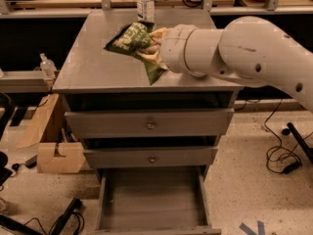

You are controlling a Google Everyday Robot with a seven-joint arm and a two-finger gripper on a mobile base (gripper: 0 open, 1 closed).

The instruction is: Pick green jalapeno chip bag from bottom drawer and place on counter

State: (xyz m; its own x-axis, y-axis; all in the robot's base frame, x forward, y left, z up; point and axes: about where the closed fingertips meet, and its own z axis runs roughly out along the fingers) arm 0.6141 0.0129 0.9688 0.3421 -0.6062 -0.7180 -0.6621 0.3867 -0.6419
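My gripper (149,47) is shut on the green jalapeno chip bag (128,38) and holds it just above the counter (88,67), over its middle. The bag is crinkled, and its lower corner hangs down under the fingers (151,58). My white arm reaches in from the right and hides the counter's right part. The bottom drawer (151,204) is pulled out below and shows a bare grey floor.
A clear water bottle (145,1) stands at the back of the counter. The two upper drawers (149,124) are slightly open. A cardboard box (51,141) sits left of the cabinet. Cables lie on the floor at both sides.
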